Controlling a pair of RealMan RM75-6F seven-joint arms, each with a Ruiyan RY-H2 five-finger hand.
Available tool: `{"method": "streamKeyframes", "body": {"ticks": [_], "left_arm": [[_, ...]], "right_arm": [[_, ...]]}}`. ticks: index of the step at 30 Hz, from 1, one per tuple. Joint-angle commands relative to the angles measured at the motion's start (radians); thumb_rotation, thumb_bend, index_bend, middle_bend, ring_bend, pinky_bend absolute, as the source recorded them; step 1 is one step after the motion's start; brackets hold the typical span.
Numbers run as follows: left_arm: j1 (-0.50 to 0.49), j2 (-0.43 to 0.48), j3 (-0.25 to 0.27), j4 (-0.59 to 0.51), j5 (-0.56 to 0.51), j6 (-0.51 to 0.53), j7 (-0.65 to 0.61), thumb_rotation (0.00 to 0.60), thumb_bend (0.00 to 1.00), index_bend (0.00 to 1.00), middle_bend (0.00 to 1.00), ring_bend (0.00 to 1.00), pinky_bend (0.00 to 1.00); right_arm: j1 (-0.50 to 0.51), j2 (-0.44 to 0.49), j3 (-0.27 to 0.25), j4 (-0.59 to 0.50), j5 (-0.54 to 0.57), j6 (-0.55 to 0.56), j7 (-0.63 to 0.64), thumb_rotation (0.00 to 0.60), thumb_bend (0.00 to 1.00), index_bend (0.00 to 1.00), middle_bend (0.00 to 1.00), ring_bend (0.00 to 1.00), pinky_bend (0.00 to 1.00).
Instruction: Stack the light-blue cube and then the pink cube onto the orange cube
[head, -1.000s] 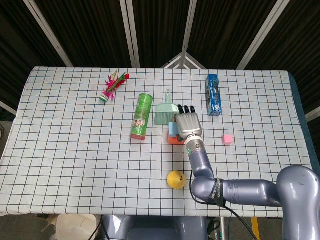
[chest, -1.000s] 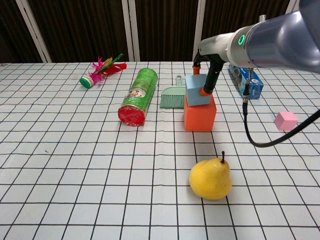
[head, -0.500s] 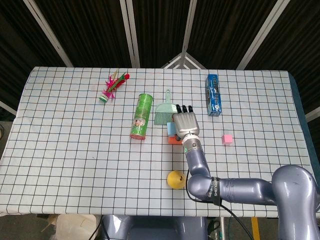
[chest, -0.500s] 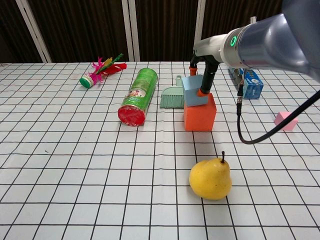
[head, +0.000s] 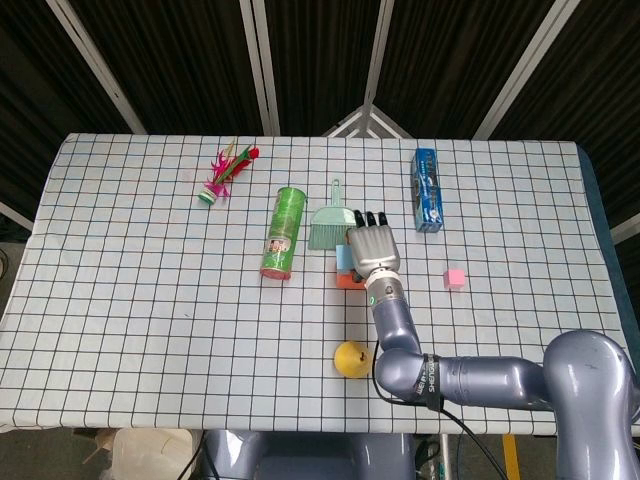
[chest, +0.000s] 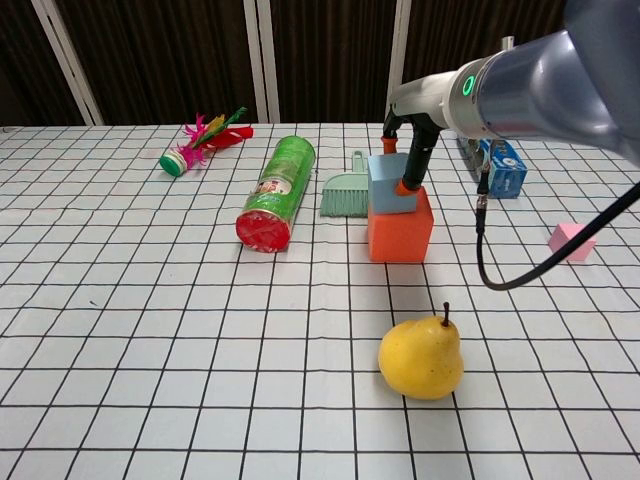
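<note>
- Three cubes: one orange cube (chest: 399, 228), one light-blue cube (chest: 386, 184), one pink cube (chest: 571, 241).
- One pear (chest: 421, 357), one green can (chest: 277, 192), one small brush (chest: 345, 190), one blue box (chest: 497, 165), one shuttlecock (chest: 203, 140).
- The light-blue cube sits on the orange cube, mid-table.
- The right hand (head: 372, 247) has its fingers closed around the light-blue cube.
- The pink cube lies well right, alone.

You're working in a lab-style test bay: a gridded tablecloth (head: 150, 280) covers the table, with dark slatted panels (head: 200, 60) behind.
</note>
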Motion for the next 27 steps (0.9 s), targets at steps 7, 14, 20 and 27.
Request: {"method": "streamKeyframes", "body": {"ticks": [7, 14, 20, 27], "left_arm": [[0.000, 0.000, 0.000, -0.001, 0.000, 0.000, 0.002, 0.600, 0.16, 0.12, 0.00, 0.00, 0.00], [0.001, 0.000, 0.000, -0.001, 0.002, 0.004, 0.000, 0.600, 0.16, 0.12, 0.00, 0.00, 0.00], [0.001, 0.000, 0.001, -0.002, 0.003, 0.004, 0.004, 0.600, 0.16, 0.12, 0.00, 0.00, 0.00], [0.002, 0.000, 0.002, -0.002, 0.004, 0.005, 0.006, 0.600, 0.16, 0.12, 0.00, 0.00, 0.00]], "right_arm": [[0.002, 0.010, 0.007, -0.015, 0.004, 0.009, -0.013, 0.600, 0.41, 0.43, 0.04, 0.01, 0.04], [-0.004, 0.015, 0.004, -0.023, 0.010, 0.010, -0.017, 0.600, 0.41, 0.43, 0.04, 0.01, 0.04], [-0.006, 0.015, 0.000, -0.015, 0.007, 0.008, -0.022, 0.600, 0.41, 0.43, 0.04, 0.01, 0.04], [-0.006, 0.022, 0.003, -0.026, 0.012, 0.010, -0.029, 0.600, 0.41, 0.43, 0.04, 0.01, 0.04]]}}
